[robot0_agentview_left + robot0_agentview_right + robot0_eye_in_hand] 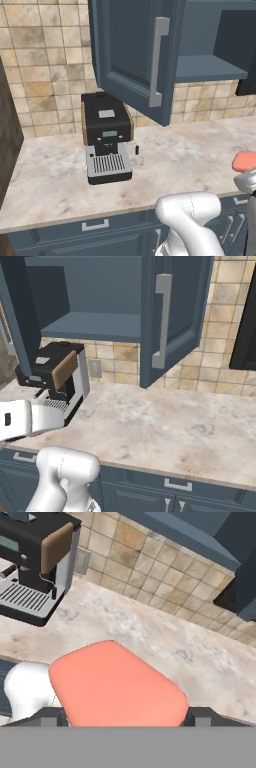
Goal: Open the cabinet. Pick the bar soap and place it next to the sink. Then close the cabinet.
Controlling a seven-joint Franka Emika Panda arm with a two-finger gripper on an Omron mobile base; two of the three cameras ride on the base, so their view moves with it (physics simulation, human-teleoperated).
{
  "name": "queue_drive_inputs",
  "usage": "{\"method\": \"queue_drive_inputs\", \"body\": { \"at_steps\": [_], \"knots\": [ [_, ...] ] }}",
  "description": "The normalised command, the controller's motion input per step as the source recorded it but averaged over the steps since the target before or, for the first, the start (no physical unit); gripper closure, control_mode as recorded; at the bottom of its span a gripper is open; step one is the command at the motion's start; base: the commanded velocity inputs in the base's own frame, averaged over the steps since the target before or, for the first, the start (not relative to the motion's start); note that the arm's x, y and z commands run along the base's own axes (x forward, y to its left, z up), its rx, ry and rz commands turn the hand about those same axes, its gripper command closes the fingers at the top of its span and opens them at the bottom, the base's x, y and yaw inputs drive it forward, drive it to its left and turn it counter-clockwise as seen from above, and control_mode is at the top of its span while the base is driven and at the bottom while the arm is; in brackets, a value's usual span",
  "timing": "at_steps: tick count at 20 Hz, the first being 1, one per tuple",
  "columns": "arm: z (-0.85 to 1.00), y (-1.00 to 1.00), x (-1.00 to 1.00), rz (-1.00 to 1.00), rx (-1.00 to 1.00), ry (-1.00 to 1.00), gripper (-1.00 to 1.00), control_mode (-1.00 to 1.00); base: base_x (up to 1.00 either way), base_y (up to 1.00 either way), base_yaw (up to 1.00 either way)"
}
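Gripper (125, 717) is clamped on the bar soap (117, 684); in the hand view a dark fingertip (50, 716) sits at each end of the pink bar's lower edge, so the jaws are spread about as wide as the bar is long; the grip runs along its long axis; soap is off the counter, carried above the marble counter (165, 642).

In the left base view the soap (245, 160) shows at the far right edge, over the front part of the counter (175, 150), well to the right of the coffee machine (106, 137); the gripper below it is cut off by the frame edge.

Cabinet (135, 55) is open; both doors swung out, shelf inside looks bare; pick step looks done, placing is in hand, closing is not yet done.

Key relation: the sink isn't in frame, so I can't tell which way it lies from the gripper; coffee machine (35, 567) is on the left and a dark wall unit (245, 321) is on the right of the open counter stretch; judging from that, the sink is likely off to one side and the base or arm has to travel before setting down.

Risk, as a guess: the open right door (172, 316) hangs over the counter; a high carry path could clip it; keep the soap low.
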Motion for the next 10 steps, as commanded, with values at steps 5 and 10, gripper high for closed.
{"method": "queue_drive_inputs", "body": {
  "at_steps": [5, 10],
  "knots": [
    [0.0, 0.0, 0.0, 0.0, 0.0, 0.0, 1.0, 1.0, -0.82, -0.48, 0.0],
    [0.0, 0.0, 0.0, 0.0, 0.0, 0.0, 1.0, 1.0, 0.01, -0.91, -0.01]
  ]
}}
